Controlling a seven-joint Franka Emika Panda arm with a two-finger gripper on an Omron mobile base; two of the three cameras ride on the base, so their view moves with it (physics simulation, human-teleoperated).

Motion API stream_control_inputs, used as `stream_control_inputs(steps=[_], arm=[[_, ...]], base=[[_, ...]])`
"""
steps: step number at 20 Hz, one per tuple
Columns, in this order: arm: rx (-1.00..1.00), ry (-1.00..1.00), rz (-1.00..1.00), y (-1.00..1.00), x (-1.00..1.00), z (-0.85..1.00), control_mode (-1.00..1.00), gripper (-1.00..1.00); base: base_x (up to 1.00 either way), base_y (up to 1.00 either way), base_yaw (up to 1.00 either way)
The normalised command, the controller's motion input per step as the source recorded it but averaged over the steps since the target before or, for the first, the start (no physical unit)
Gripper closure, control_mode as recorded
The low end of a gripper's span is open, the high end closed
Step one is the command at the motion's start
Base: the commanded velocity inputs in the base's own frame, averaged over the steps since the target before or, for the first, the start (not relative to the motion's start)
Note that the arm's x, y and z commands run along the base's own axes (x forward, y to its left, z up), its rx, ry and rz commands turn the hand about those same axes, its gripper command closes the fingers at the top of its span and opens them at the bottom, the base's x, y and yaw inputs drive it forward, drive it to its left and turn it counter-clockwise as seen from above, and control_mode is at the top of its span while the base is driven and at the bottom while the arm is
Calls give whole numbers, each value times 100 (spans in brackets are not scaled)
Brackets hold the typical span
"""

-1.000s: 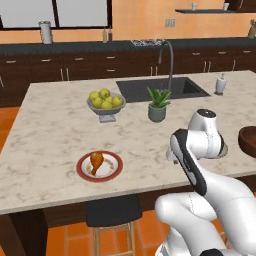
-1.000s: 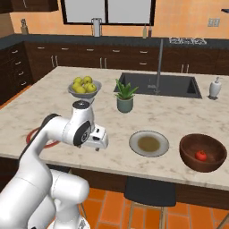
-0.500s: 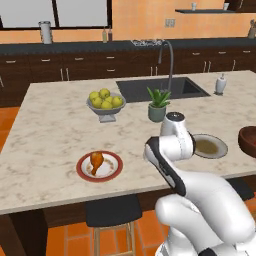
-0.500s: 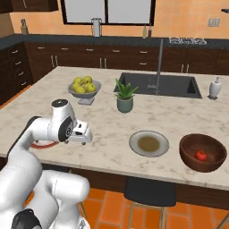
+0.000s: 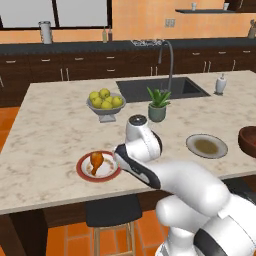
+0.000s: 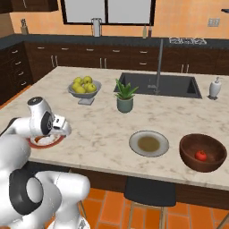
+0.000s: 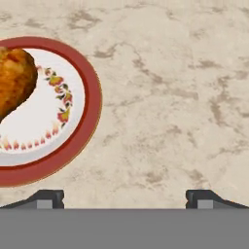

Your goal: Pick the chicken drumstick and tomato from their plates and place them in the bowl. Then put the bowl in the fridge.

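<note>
Kitchen island counter: pale marbled stone top, carries every item below

Sink: dark basin with tall arched tap, far side of the counter

Robot arm: white, bent low over the near edge, hand just beside the red-rimmed plate

Wooden bowl: deep, dark brown, near the counter's right end, well apart from the arm; holds the tomato

Fruit bowl: grey, footed, heaped with yellow-green apples; not a task item

Potted plant: spiky green leaves, grey pot, beside the sink

Grey-rimmed plate: brownish centre, nothing on it, between arm and wooden bowl

Red-rimmed plate: white with small floral border, near the front edge; bears the drumstick

Chicken drumstick: golden-orange, lying flat on the red-rimmed plate, off to one side of the hand's line. Judged light and rigid, skin likely slick, rounded meat end apt to roll or squirt out of a pinch. Best taken across the thick part near its middle, jaws square to the long axis, not on the thin bone end

Gripper: fingers spread wide apart, nothing between them, above bare counter beside the plate; needs to shift sideways over the drumstick before descending

Soap dispenser: white, right of the sink

Tomato: small, red, already resting inside the wooden bowl
</note>
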Motion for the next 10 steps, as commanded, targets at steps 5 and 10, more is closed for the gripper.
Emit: stream_control_inputs(steps=[5, 10], arm=[[9, 4, 0, 63, 39, 16, -100, -100], [6, 3, 0, 80, 40, 2, -100, -100]], base=[[0, 0, 0], [0, 0, 0]])
